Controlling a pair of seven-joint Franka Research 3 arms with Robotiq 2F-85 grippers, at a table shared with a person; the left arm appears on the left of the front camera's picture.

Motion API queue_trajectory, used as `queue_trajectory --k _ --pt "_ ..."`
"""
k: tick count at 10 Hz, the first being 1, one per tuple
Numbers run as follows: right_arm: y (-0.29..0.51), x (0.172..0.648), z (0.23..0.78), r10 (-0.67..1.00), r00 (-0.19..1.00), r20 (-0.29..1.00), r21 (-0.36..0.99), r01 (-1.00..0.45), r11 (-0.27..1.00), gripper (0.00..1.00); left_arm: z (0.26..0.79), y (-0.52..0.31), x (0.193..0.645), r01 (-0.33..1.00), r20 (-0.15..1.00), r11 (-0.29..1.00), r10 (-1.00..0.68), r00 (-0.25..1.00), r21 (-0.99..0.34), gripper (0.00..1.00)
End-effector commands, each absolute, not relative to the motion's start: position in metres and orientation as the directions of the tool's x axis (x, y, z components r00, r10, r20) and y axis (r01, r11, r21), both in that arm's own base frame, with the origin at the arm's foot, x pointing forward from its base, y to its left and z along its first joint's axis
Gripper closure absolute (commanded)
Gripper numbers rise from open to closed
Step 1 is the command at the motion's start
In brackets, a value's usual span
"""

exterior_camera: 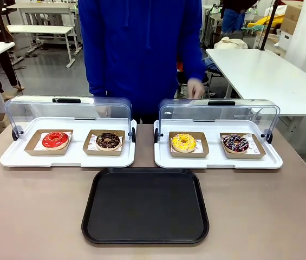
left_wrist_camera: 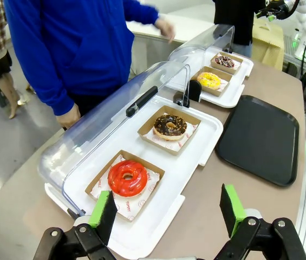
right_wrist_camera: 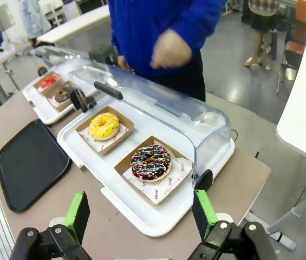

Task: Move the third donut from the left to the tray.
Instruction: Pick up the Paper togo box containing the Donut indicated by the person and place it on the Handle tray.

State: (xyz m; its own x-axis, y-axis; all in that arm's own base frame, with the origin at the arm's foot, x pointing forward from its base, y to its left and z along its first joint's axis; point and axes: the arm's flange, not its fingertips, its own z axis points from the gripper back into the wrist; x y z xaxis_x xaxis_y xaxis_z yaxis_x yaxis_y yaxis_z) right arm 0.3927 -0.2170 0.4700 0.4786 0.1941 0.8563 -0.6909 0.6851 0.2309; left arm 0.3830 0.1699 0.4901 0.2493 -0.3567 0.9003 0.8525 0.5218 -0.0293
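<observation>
The yellow-iced donut [exterior_camera: 183,142] sits in its square brown cardboard holder on the left half of the right white tray; it also appears as the yellow donut [right_wrist_camera: 104,125] and, far off, the yellow donut [left_wrist_camera: 209,80]. The black tray [exterior_camera: 145,206] lies bare at the table's near middle, seen too as the black tray [left_wrist_camera: 261,138] and the black tray [right_wrist_camera: 28,162]. My left gripper [left_wrist_camera: 169,212] is open above the table's left end, near the red donut. My right gripper [right_wrist_camera: 142,216] is open over the right end, near the sprinkled chocolate donut.
The left white tray [exterior_camera: 12,157] holds a red donut [exterior_camera: 55,140] and a chocolate donut [exterior_camera: 108,141]. A chocolate donut with coloured sprinkles [exterior_camera: 235,143] shares the right white tray [exterior_camera: 272,161]. Both clear lids [exterior_camera: 69,111] stand raised. A person in a blue top [exterior_camera: 142,49] stands behind, hand [exterior_camera: 196,88] near the right lid.
</observation>
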Motion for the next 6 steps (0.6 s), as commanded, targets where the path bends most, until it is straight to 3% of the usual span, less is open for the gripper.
queue_trajectory --k 1,6 --pt "-0.2172 0.397 0.4695 0.187 0.441 0.878 0.209 -0.705 0.677 0.0 0.4933 0.1705 0.382 0.856 0.899 0.515 -0.358 0.253 -0.035 0.0" --pt "-0.2172 0.397 0.4695 0.187 0.441 0.878 0.209 -0.705 0.677 0.0 0.4933 0.1705 0.382 0.856 0.899 0.515 -0.358 0.253 -0.035 0.0"
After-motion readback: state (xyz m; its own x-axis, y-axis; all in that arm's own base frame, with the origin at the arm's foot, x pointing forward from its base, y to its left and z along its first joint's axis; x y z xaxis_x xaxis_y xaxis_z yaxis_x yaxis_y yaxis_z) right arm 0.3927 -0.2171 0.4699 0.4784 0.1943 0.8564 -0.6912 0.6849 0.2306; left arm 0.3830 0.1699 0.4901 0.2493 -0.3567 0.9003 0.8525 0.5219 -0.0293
